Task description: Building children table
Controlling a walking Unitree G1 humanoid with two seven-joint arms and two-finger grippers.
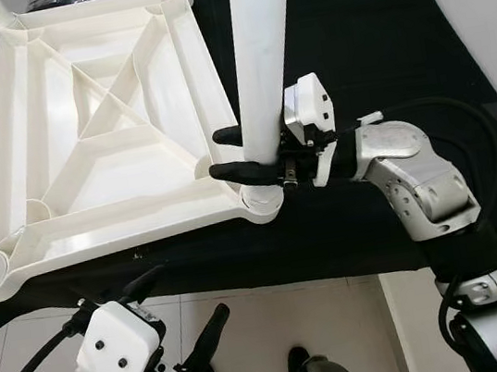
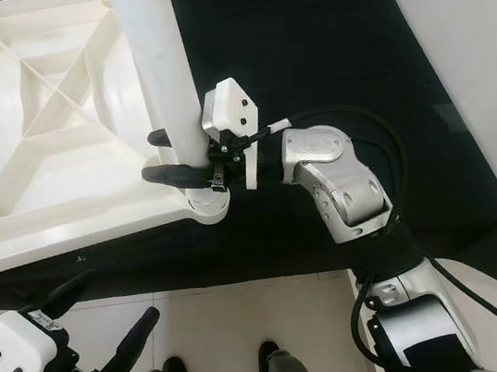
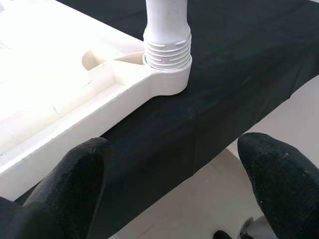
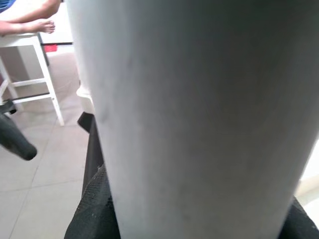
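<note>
The right gripper clamps the white table leg standing in the upturned tabletop's near corner socket, the left gripper hanging open below; any tilt could cross the threads.

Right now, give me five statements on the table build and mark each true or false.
1. The right gripper is closed around the upright white leg. True.
2. The tabletop lies underside up, its ribs showing. True.
3. The left gripper holds a second leg. False: its fingers are open and hold nothing, low at the near edge of the black cloth.
4. The gripped leg stands in the tabletop's near-right corner socket. True.
5. The tabletop rests on bare tiled floor. False: it lies on the black cloth; the tiles show nearer the robot.
</note>
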